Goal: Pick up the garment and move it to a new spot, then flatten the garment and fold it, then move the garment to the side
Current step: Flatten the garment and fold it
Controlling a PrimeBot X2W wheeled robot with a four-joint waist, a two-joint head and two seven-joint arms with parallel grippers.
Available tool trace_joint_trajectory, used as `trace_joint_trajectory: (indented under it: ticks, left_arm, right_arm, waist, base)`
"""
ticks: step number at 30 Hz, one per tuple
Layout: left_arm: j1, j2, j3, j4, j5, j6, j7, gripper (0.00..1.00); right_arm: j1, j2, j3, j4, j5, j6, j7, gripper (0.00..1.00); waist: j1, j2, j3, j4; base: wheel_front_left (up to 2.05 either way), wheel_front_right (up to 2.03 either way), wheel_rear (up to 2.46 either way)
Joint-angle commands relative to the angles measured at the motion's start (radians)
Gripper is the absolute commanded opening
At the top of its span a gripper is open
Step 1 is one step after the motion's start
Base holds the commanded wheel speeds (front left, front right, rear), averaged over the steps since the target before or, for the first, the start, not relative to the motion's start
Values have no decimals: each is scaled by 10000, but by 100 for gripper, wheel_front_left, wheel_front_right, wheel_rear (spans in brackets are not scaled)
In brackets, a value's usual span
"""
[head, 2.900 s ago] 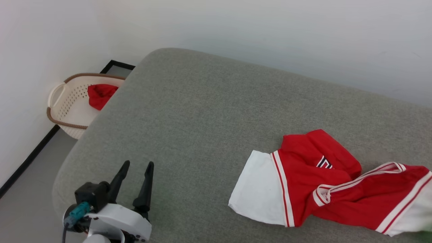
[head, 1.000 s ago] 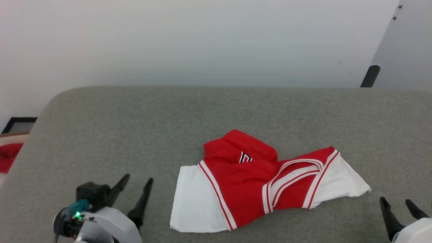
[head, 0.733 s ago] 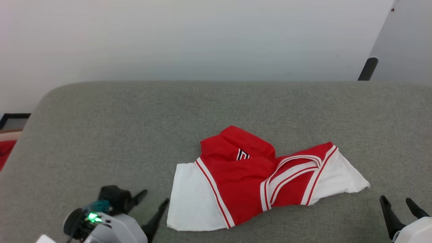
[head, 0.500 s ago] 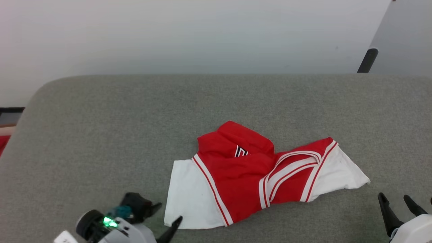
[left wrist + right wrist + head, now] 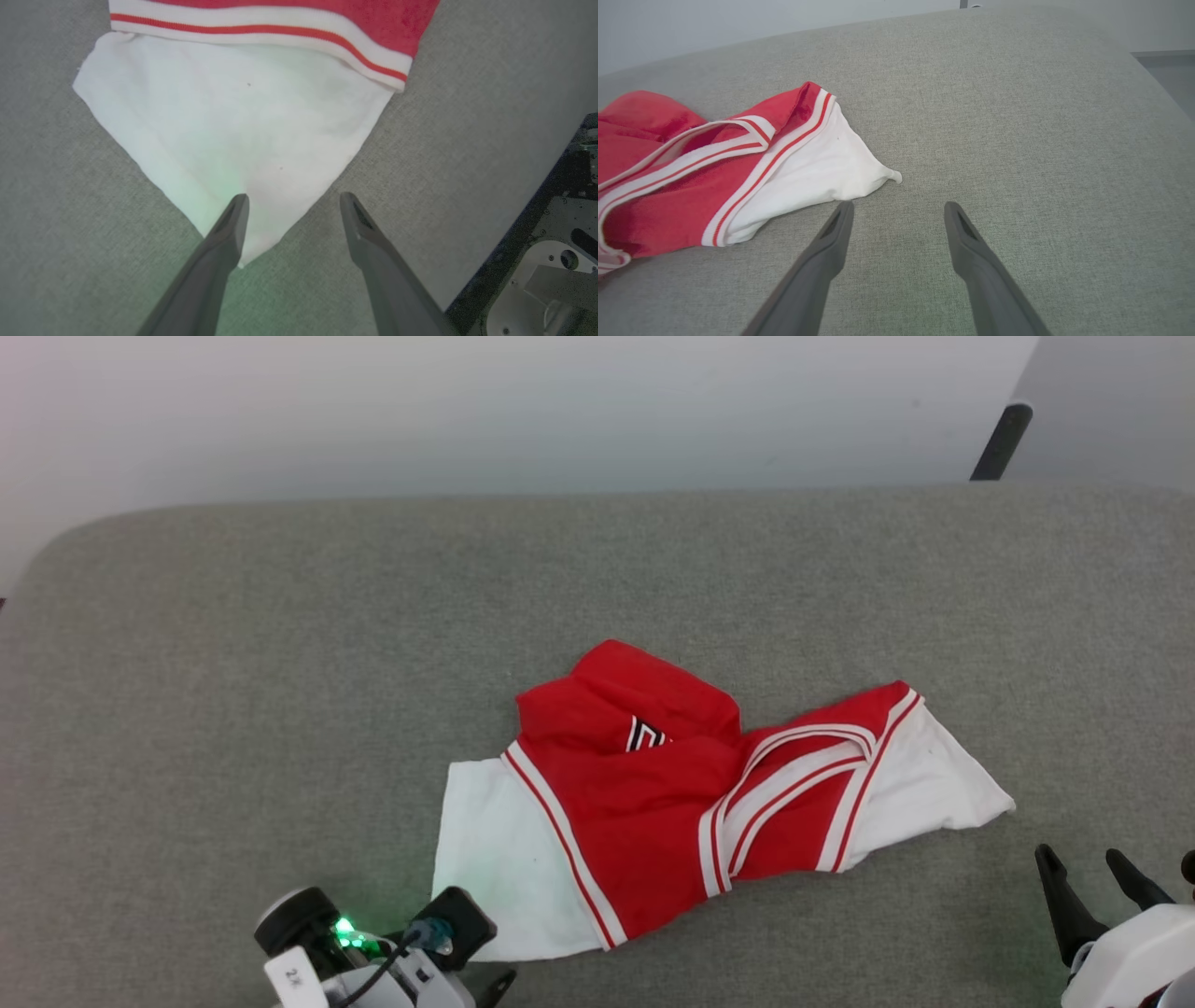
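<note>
Reaching between the spread left jaws — one white garment (image 5: 233, 130) corner.

The garment (image 5: 653, 803) is lying crumpled mid-frame on a grey cushion (image 5: 233, 663), left gripper (image 5: 481, 971) hovering at its lower-left sleeve, right gripper (image 5: 1078, 854) holding fingers apart lower right.

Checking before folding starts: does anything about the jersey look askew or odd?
The garment lies crumpled on the grey cushion, not flat: its red body is bunched over itself, hiding most of the chest numerals, and striped trim twists across the middle. Tiny dark specks dot the white sleeve; no tears show.
</note>
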Motion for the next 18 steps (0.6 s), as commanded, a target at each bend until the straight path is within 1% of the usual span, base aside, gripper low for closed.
trace_joint_trajectory:
  ticks: [1,9,15,18]
  left_arm:
    - [-254,53,-288,210,81,-13,-37,100]
    - [-1139,230,-1560,1465,476,12,-145,100]
    - [-1521,68,-1863,2301,603,57,-356,100]
    - [-1613,-20,-1773,2807,476,160,-283,100]
  right_arm:
    - [-183,-29,43,55,51,-7,-67,100]
    - [-369,-58,60,273,126,-7,-167,100]
    - [-503,-51,86,391,162,-7,-191,100]
    - [-564,-56,104,442,156,-7,-213,100]
  waist:
    - [0,0,178,-112]
    - [0,0,421,-164]
    - [0,0,509,-134]
    - [0,0,516,-124]
  base:
    - [0,0,0]
    - [0,0,0]
    - [0,0,0]
    - [0,0,0]
